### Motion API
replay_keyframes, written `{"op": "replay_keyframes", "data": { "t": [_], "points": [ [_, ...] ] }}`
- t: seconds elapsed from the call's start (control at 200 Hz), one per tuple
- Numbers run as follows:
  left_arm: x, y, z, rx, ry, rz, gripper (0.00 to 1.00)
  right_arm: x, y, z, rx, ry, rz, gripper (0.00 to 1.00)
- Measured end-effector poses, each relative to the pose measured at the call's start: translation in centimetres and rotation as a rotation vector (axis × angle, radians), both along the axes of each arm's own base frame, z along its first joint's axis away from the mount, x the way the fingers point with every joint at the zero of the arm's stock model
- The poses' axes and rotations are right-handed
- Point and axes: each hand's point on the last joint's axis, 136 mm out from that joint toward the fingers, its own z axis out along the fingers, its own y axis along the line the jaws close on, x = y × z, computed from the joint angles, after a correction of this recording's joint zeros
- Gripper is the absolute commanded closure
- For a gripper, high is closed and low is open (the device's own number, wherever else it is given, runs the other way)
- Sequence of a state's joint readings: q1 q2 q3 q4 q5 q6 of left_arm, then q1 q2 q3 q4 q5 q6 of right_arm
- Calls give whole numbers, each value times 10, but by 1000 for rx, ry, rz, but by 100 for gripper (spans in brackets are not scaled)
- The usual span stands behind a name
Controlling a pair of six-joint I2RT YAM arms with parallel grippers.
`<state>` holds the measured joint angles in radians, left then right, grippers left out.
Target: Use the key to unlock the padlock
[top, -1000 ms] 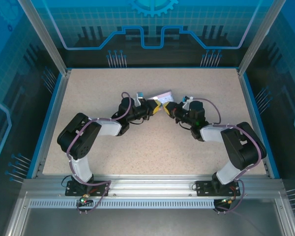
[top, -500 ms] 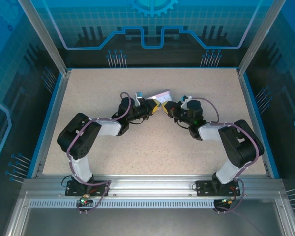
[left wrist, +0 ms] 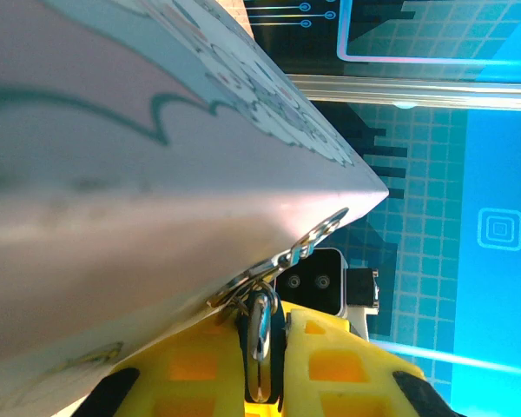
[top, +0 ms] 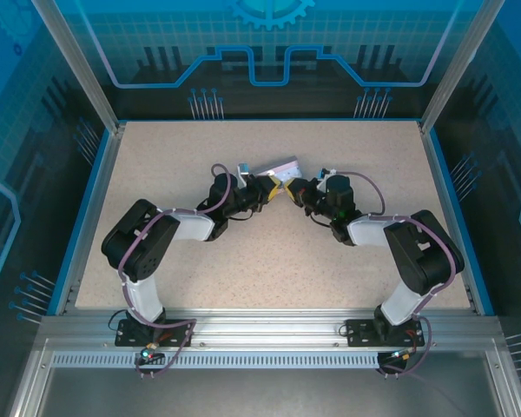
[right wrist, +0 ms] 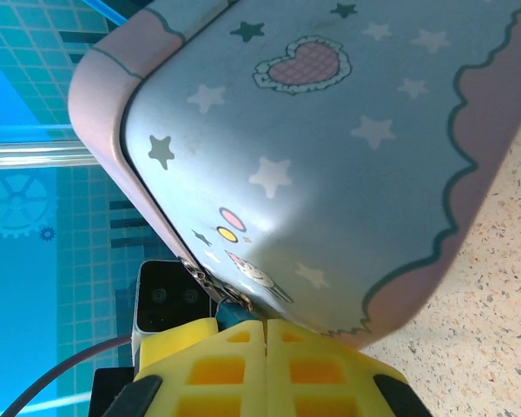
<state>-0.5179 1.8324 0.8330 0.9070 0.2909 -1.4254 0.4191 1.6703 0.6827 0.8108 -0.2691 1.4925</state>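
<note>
The light blue cartoon tin (top: 279, 165) lies mid-table between both arms, and its side looms close (left wrist: 113, 174) in the left wrist view. At its latch a small ring chain (left wrist: 311, 241) hangs. My left gripper (left wrist: 262, 328) is shut on the padlock (left wrist: 260, 339), a small silvery body seen edge-on between the yellow fingers (left wrist: 191, 373). My right gripper (right wrist: 266, 330) meets it from the other side, under the tin (right wrist: 330, 156), with its yellow pads pressed together at the latch chain (right wrist: 204, 280). The key is almost wholly hidden between those pads. From above, the left gripper (top: 274, 186) and right gripper (top: 294, 187) nearly touch.
The speckled beige table (top: 243, 252) spreads around the arms, bounded by a blue rim (top: 100, 191) and aluminium frame posts (top: 78, 69). Each wrist camera sees the other arm's camera housing (left wrist: 317, 282) just behind the latch.
The right arm's wrist and forearm have swung left toward the tin and rolled. The tin has tilted slightly. The left arm has hardly moved.
</note>
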Motion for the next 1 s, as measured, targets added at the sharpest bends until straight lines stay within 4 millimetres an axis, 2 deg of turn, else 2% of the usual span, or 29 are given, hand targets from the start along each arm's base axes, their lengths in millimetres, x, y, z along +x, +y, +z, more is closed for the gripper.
{"op": "replay_keyframes", "data": {
  "t": [0.425,1.0],
  "points": [
    [-5,3,-12,88,-59,-22,100,-4,3,-11,-5,81,12,100],
    [-15,7,-36,335,-240,-110,100,-12,13,-43,121,344,25,100]
  ]
}}
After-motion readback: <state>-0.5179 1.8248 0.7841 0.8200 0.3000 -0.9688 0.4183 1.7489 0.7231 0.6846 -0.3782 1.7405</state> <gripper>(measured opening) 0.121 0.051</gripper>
